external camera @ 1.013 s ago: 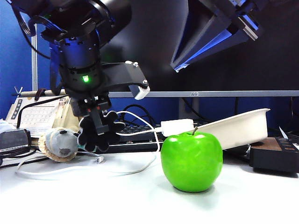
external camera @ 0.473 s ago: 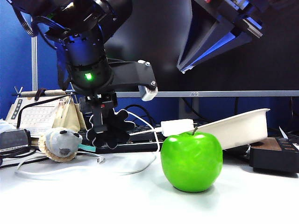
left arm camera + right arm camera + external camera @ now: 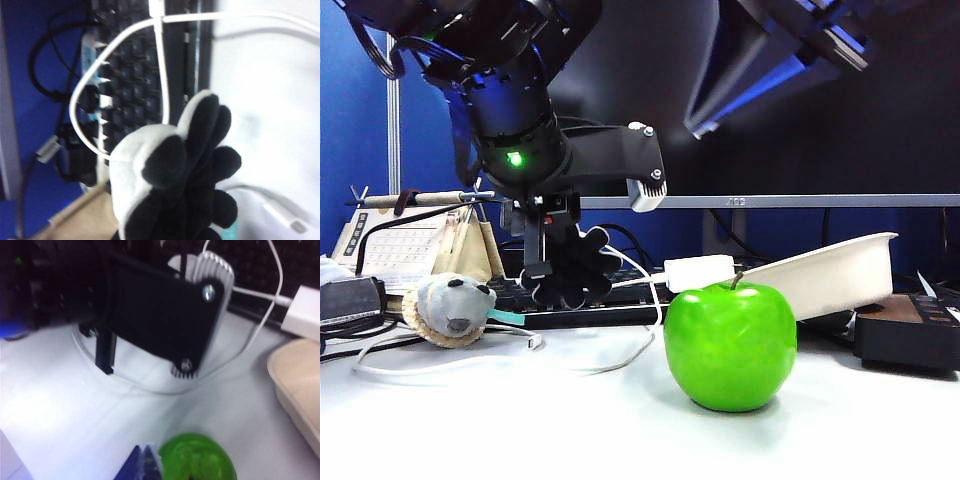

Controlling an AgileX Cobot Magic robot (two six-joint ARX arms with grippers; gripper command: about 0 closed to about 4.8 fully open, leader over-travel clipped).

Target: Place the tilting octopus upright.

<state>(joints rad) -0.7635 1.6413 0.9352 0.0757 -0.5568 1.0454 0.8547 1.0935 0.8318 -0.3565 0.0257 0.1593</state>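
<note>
Octopus aloft, black undersides facing the camera.
Left gripper (image 3: 552, 262), left of centre, is clamped on the octopus (image 3: 572, 268) above the table (image 3: 620, 430); a skewed set-down could tip it again. Right gripper (image 3: 145, 463) hangs high at upper right, blue fingertips pressed together, over the apple (image 3: 730, 345).

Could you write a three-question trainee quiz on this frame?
1. True or false: the left hand holds the octopus clear of the table.
2. Which lies nearest the green apple? A) white tray B) grey plush head C) calendar
3. Which side of the octopus faces the exterior camera?

Key: 1 true, hand shut on it. 2 A. 3 The black underside of its tentacles. The right hand hovers above the apple; it is shut and empty.
</note>
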